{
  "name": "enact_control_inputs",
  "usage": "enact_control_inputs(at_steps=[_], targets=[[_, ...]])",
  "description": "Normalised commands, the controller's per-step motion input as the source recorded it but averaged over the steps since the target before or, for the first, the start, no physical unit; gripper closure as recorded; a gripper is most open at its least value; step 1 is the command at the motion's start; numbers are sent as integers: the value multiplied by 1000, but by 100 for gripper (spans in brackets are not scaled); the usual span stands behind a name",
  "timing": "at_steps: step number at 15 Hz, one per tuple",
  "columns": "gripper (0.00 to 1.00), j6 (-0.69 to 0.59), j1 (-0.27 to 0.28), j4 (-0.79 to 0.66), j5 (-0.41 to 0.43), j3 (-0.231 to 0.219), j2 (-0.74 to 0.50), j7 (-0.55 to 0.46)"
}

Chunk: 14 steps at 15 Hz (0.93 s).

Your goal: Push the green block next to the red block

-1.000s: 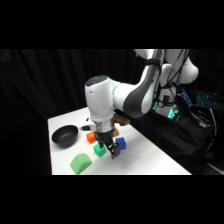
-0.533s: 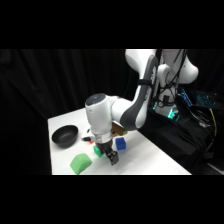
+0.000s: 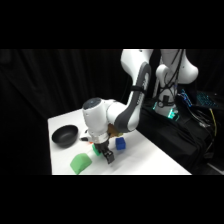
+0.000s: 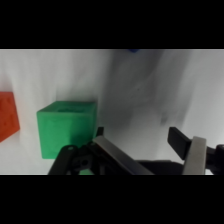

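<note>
White table (image 3: 145, 155) against black curtains, cables and gear at right behind it. Arm reaches down from upper right, gripper (image 3: 107, 155) low over the table near the front edge. Wrist view: gripper (image 4: 150, 145) jaws apart, a clear gap of bare table between the two fingers (image 4: 192, 152), nothing held. Left finger runs just beside the green block (image 4: 67, 127), at the block's right lower corner; contact cannot be confirmed, looks touching or nearly so. Green block sits outside the gap, to the left of the jaws in wrist view, flat on the table, upright. Red block (image 4: 8, 115) further left, cut off by the frame edge, a strip of white table between it and the green block, so they are near but apart.

Side view: green block (image 3: 95, 148) mostly hidden behind the gripper, only a sliver shows. Red block (image 3: 90, 143) barely peeks out beside the arm's wrist, hard to make out. Black bowl (image 3: 64, 135) at the table's left, contents cannot be seen, looks dark inside. Large rounded light-green piece (image 3: 80, 163) at the front left, near the gripper, apart from it. Blue cube (image 3: 120, 143) right of the gripper, apart. Brownish block (image 3: 113, 132) behind the wrist, mostly covered.
</note>
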Motion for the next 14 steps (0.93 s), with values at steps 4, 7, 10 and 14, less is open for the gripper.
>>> enact_control_inputs(at_steps=[4,7,10,14], targets=[[0,19,-119,113,-74,-80,6,-28],[0,-24,-111,119,-92,-65,-14,-42],[0,-139,-96,71,-48,30,-96,-85],[0,-448,-37,-94,14,121,-370,-101]])
